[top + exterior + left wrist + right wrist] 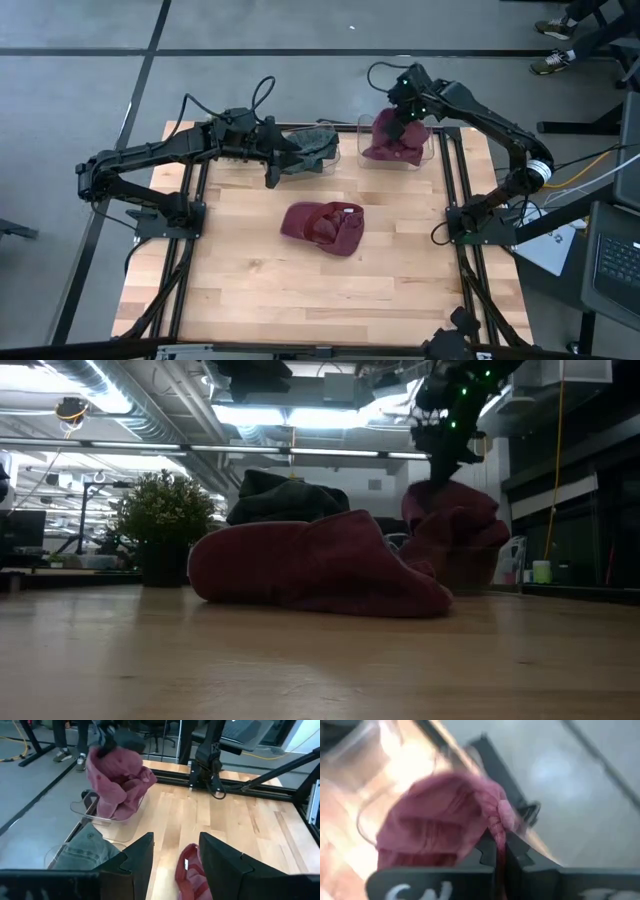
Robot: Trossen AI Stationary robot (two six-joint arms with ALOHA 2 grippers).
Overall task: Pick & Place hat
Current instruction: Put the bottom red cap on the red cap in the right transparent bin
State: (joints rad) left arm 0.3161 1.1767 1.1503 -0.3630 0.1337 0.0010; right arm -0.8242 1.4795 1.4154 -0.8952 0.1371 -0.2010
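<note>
You see the wooden tabletop (pixel 300 285) with one maroon hat (pixel 325 227) lying at its middle, a clear bin (pixel 432 150) at the far edge where your right claw (pixel 398 128) pinches a second maroon hat (pixel 392 142), and your left claw (pixel 285 160), fingers parted and empty, hovering by the grey-green hat (pixel 312 146)

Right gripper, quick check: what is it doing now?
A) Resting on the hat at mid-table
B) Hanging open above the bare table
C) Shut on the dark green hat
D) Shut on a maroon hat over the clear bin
D: the right gripper is pinched shut on a fold of the maroon hat, which hangs at the clear bin at the table's far edge.
</note>
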